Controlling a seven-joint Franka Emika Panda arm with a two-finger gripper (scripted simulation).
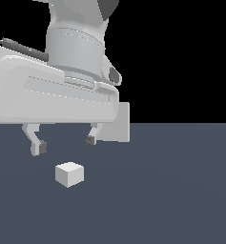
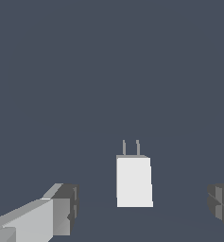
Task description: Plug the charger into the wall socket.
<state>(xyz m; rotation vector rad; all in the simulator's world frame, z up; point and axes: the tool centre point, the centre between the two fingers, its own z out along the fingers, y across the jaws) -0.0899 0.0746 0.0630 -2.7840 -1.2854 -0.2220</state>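
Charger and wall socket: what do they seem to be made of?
Charger: plain matte white-grey body, plastic-like at a guess; no texture or shine rendered. The wrist view shows two thin grey prongs, perhaps metal. Wall socket: flat pale-grey matte plate, mostly hidden behind the gripper, so its material stays open.

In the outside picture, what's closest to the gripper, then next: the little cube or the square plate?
1. Charger: the little cube, just below the open gripper.
2. Wall socket: the plate standing farther back, toward the exterior view's right.
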